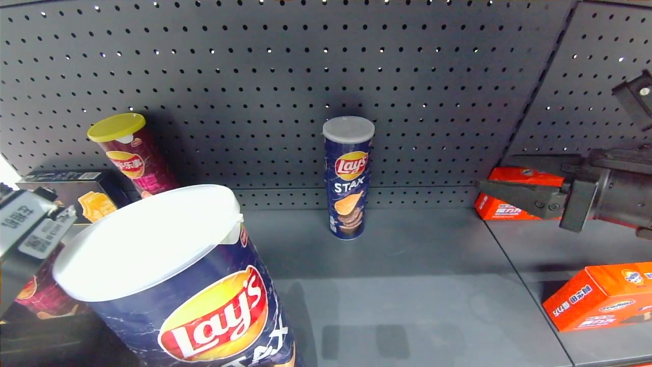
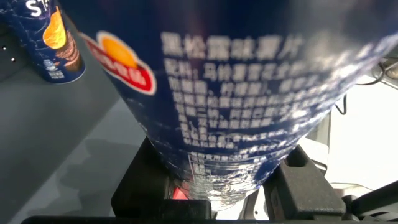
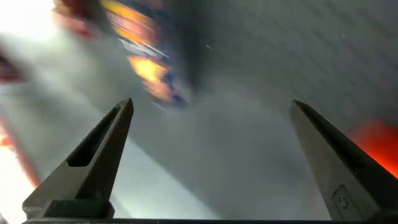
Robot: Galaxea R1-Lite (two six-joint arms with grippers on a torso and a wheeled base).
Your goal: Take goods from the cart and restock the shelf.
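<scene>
Grey shelf (image 1: 407, 285) boards fill the foreground, and a standing can (image 1: 349, 178) at the back centre serves as the landmark.

Nearest of all, well in front of the standing can and to its left, is the held can (image 1: 173, 285), blue with a white lid and leaning. The left pincer (image 2: 217, 193) is clenched around its lower end, with dark fingers (image 2: 143, 183) pressed against both sides of the held can (image 2: 249, 93). Whether its base touches the shelf cannot be told. From the left wrist, the standing can (image 2: 53, 43) shows beyond it, apart from it.

Well to the right of the standing can and nearer the front edge lies the near orange box (image 1: 596, 295), flat on the shelf. Farther back on that same side, the right pincer (image 1: 496, 173) hangs above the shelf with its tips pointed toward the standing can, released and holding nothing. From the right wrist, the pincer (image 3: 211, 106) has its fingers (image 3: 99, 149) spread wide. Behind the tips lies the far orange box (image 1: 527, 178).

The standing can itself is upright, blue, with a pale lid, just in front of the back wall.

Well to its left, a red can (image 1: 135, 158) with a yellow lid tilts, and a dark box (image 1: 71, 191) sits beside it.

Behind everything stands the pegboard (image 1: 254, 92).
</scene>
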